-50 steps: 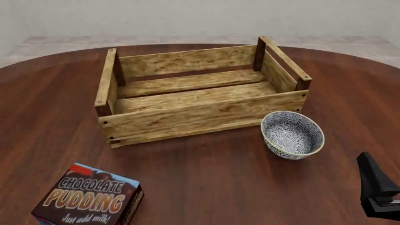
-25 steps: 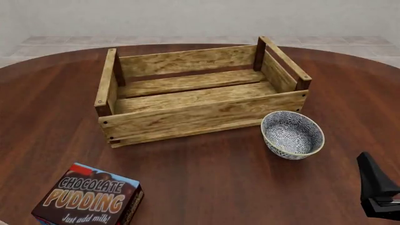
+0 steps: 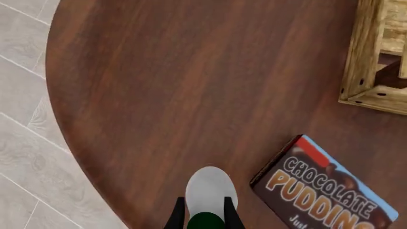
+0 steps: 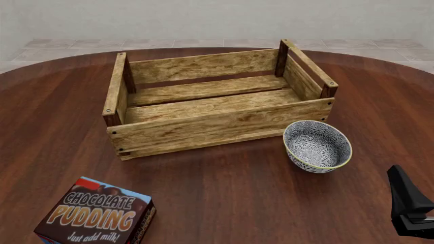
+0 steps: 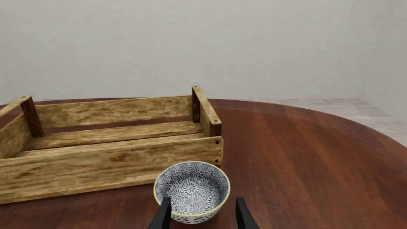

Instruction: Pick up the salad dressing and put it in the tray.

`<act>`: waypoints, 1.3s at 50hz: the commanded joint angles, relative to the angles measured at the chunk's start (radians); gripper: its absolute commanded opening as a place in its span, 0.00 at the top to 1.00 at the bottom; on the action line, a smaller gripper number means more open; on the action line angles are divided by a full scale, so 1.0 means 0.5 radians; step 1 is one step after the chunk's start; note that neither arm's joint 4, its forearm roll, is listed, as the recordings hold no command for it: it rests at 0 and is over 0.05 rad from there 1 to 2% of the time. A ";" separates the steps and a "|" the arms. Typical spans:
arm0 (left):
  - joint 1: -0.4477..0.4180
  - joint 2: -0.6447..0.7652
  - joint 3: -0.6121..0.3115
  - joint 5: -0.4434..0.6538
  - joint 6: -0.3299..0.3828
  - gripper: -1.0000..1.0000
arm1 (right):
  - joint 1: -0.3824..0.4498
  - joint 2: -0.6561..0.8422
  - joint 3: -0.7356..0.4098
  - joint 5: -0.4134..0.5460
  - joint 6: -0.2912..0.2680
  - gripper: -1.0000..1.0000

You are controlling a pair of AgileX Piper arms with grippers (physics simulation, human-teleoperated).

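A: What does the dressing (image 3: 210,191) look like?
B: White body, dark green cap, seen from above, clenched between the left end effector (image 3: 204,217) fingers near the worktop (image 3: 190,95) edge, beside the pudding box (image 3: 324,191).
A: And the right end effector (image 5: 202,214)?
B: Released, jaws apart around nothing, near the bowl (image 5: 191,191). The tray (image 4: 217,109) holds nothing.

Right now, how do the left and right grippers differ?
The left gripper has the salad dressing between its fingertips; the right gripper holds nothing, its fingers spread apart. The left looks down near the pudding box; the right looks level at the bowl and tray. Both have dark fingers.
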 commanded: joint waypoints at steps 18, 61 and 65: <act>-0.315 0.158 -0.457 0.022 0.013 1.00 | 0.000 -0.001 0.000 0.000 0.000 0.00; -0.908 0.834 -1.380 0.087 0.202 1.00 | 0.000 0.000 0.000 0.000 0.000 0.00; -0.967 0.909 -1.451 0.086 0.207 1.00 | 0.000 0.000 0.000 0.000 0.000 0.00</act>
